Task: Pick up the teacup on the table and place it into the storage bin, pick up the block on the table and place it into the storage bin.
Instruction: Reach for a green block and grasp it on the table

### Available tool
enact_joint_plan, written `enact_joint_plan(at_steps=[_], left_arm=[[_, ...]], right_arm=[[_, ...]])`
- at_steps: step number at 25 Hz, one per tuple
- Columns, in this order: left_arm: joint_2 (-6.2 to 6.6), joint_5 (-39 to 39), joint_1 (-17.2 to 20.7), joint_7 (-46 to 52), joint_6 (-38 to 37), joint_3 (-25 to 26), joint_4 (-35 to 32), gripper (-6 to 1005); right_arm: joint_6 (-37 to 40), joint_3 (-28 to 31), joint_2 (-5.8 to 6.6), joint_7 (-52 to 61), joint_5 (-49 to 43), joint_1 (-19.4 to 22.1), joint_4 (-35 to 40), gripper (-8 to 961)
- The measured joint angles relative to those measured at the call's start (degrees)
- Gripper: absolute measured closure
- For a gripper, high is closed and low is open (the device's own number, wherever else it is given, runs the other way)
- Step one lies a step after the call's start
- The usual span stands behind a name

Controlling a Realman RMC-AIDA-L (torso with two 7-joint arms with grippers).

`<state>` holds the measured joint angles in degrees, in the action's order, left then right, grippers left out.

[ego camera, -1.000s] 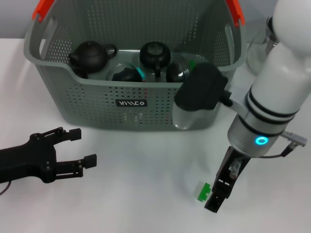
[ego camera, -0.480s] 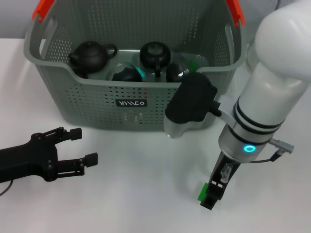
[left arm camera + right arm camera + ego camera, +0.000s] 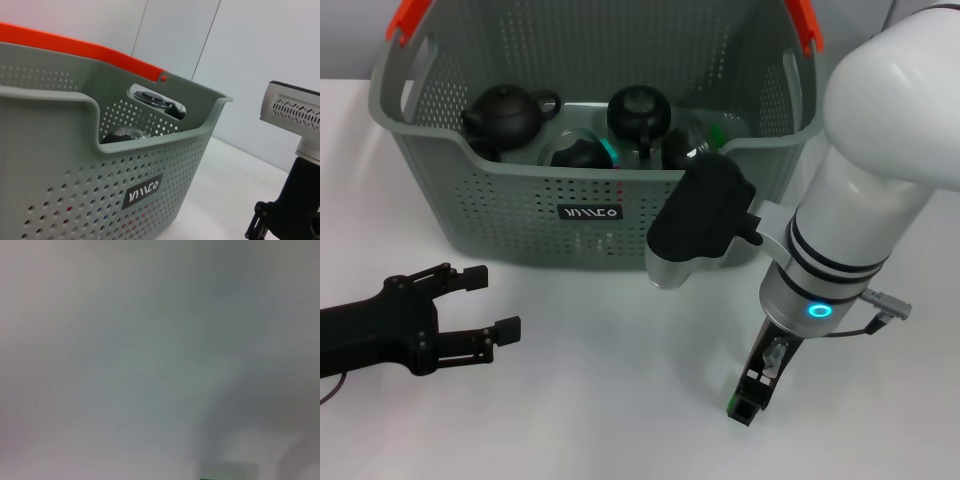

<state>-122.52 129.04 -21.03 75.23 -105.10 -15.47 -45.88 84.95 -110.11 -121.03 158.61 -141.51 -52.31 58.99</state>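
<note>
The storage bin [image 3: 590,215] is standing on the white table [image 3: 610,400], and several things are being held inside it: a black teapot [image 3: 507,113], a second dark lidded pot [image 3: 638,110] and two glass vessels with dark lids [image 3: 582,150], crowded together on the bin floor. The green block [image 3: 732,402] is lying on the table in front of the bin, toward its right end; only a sliver is being shown beside the right gripper [image 3: 748,400], so its long axis cannot be told. Whether that gripper's fingers are closed on it cannot be told. The left gripper [image 3: 480,305] is resting spread wide, well apart, empty.
</note>
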Motion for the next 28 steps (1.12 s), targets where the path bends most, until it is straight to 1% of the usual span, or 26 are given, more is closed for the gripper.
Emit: enact_joint_plan(at_steps=[2, 14, 28], left_arm=[[0.0, 0.0, 0.01, 0.0, -0.01, 0.0, 0.0, 74], [0.0, 0.0, 0.04, 0.0, 0.43, 0.0, 0.0, 74], [0.0, -0.02, 0.11, 0.0, 0.51, 0.0, 0.0, 75]], right_arm=[[-0.29, -0.07, -0.04, 0.03, 0.04, -0.06, -0.27, 278], [-1.69, -0.85, -0.17, -0.49, 1.15, -0.11, -0.94, 282], [-3.16, -3.89, -0.17, -0.1, 1.42, -0.12, -1.0, 287]])
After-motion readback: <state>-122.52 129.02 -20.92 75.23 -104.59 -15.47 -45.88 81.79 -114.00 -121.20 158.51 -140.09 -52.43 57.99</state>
